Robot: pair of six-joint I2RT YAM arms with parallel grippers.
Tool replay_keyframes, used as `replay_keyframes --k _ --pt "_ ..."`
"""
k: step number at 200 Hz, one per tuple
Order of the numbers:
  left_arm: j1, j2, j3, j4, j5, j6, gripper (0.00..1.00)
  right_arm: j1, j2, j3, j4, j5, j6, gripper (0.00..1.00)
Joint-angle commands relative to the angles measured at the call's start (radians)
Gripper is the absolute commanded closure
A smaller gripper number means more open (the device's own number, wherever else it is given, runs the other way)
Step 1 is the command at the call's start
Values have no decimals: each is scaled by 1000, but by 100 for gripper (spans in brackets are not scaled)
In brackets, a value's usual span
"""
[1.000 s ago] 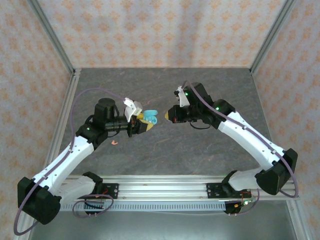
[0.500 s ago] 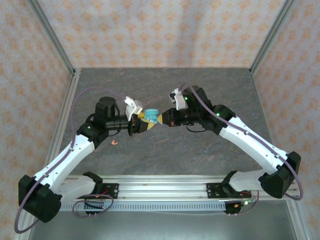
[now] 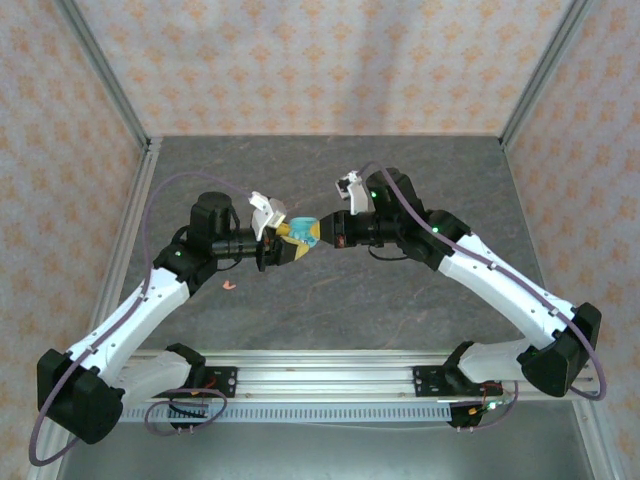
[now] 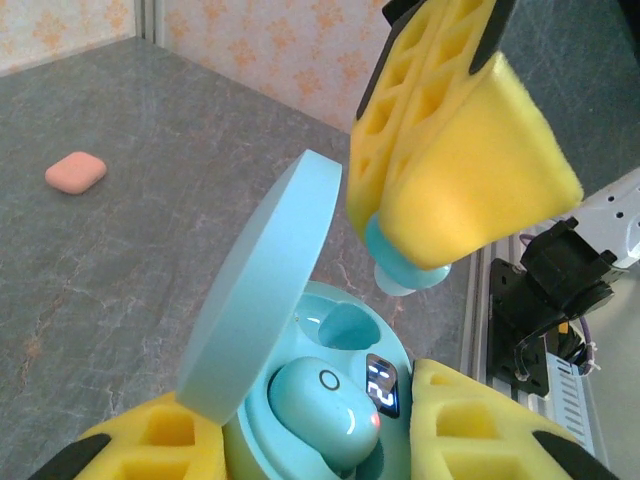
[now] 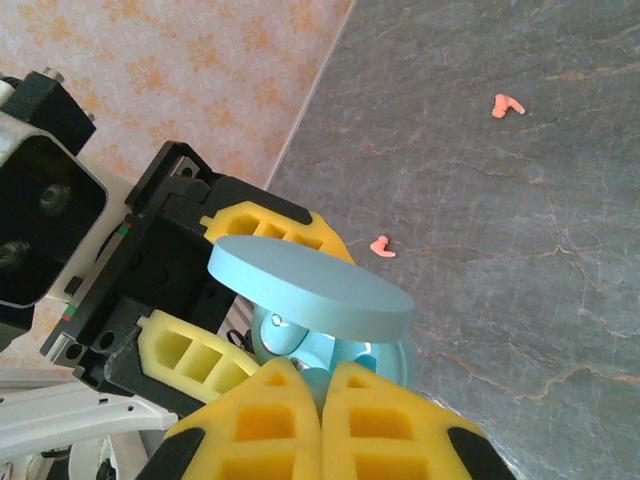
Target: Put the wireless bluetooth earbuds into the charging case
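Observation:
My left gripper (image 4: 320, 445) is shut on a teal charging case (image 4: 400, 350), held above the table with its round lid (image 4: 260, 310) hinged open. One teal earbud (image 4: 320, 395) sits in the near slot; the far slot (image 4: 345, 322) is bare. My right gripper (image 5: 320, 372) is shut on a second teal earbud (image 4: 405, 270), which hangs just above that bare slot without touching the case. From above, the left gripper (image 3: 288, 245) and the right gripper (image 3: 326, 232) meet at the case (image 3: 305, 233) mid-table.
Two coral earbuds (image 5: 508, 104) (image 5: 381, 246) lie loose on the grey table, one of them near the left arm (image 3: 230, 287). A coral oval case (image 4: 76, 172) rests shut farther off. Patterned walls and metal rails border the table.
The right gripper has moved left with its teal earbud, from a gap away to right over the open case. The left gripper and case have stayed put.

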Motion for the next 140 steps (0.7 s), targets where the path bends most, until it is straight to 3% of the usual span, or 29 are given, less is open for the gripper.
replay_keyframes --k 1,140 --pt "6 -2 38 13 34 -12 95 10 3 -2 56 -22 16 96" --pt "6 5 41 36 38 -31 95 16 0 -64 86 -3 37 96"
